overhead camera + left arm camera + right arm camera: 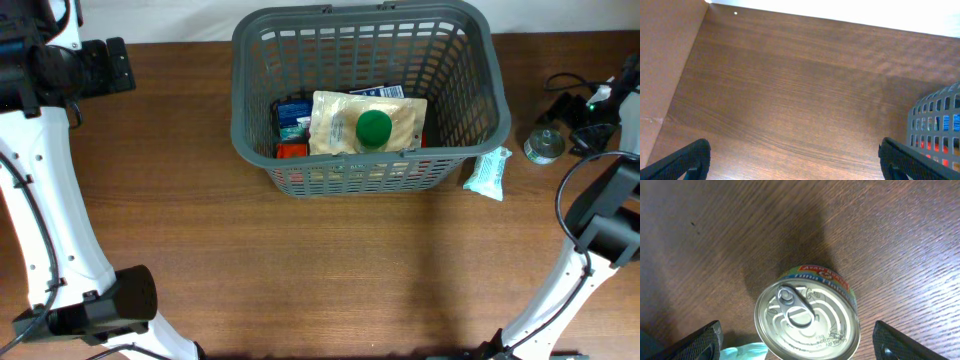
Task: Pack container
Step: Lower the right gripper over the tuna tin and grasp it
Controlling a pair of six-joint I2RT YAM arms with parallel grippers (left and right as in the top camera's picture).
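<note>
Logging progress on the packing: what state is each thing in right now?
container: upright, partly filled.
beige pouch: lying flat inside container, capped.
tuna can: upright on table, sealed, outside container.
pale blue packet: lying on table beside container.
left gripper: jaws open, empty.
right gripper: jaws open over tuna can, empty.

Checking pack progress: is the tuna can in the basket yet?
No, the tuna can stands on the table right of the basket, outside its walls.

Dark grey slotted basket (470, 90), upright at table's 12 o'clock edge, rim solid, holding beige pouch (368, 127), blue and red packets beneath
</note>
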